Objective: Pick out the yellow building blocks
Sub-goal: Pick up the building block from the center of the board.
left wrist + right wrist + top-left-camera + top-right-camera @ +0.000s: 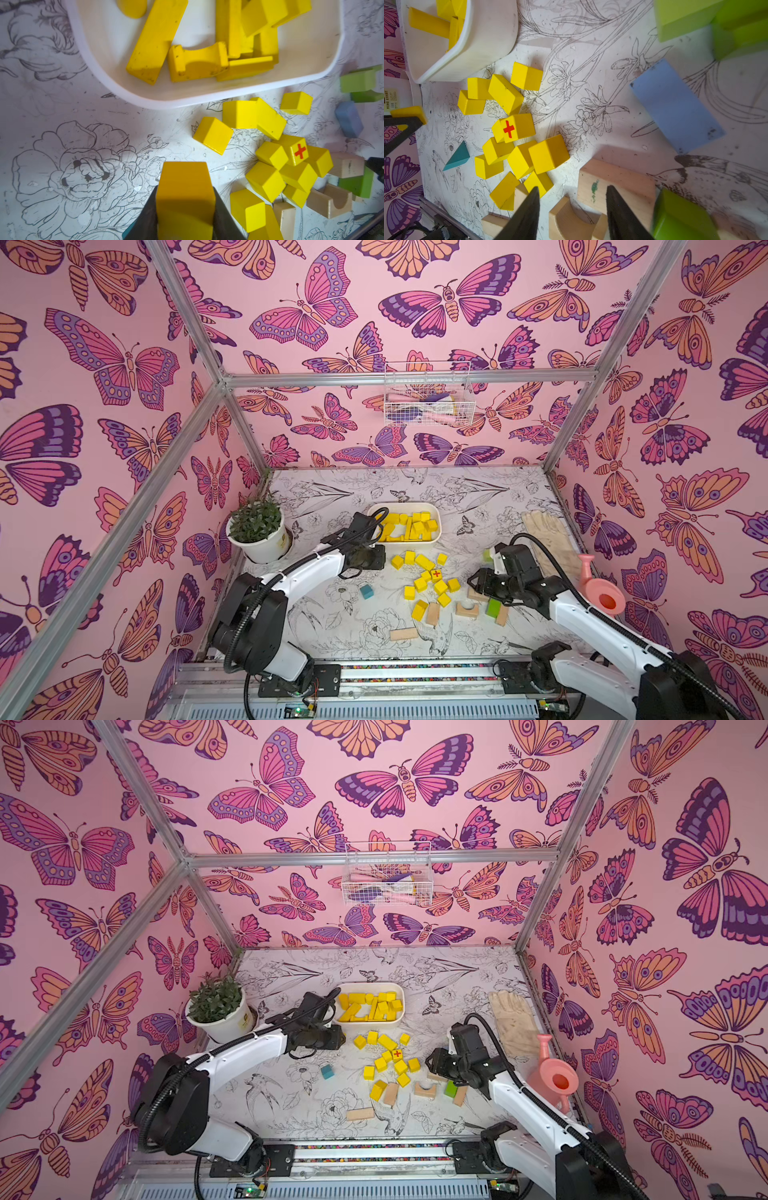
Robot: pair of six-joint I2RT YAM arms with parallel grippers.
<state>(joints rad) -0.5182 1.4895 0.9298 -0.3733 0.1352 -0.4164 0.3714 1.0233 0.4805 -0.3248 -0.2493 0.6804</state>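
Several yellow building blocks (409, 526) lie in a white tray (411, 546) at mid-table. More yellow blocks (432, 583) are scattered in front of it, among them a cube with a red cross (436, 573) (299, 151). My left gripper (185, 188) is shut on a yellow block (185, 178), above the table by the tray's near left corner (374, 558). That grip also shows in the right wrist view (409, 114). My right gripper (573, 188) stands open over tan blocks (614, 182), right of the yellow pile (478, 580), holding nothing.
A potted plant (259, 531) stands at the left. A glove (544, 531) and a pink watering can (602, 593) lie at the right. Teal (367, 591), green (493, 608), blue (675, 104) and tan (403, 633) blocks are scattered about. A wire basket (428, 398) hangs on the back wall.
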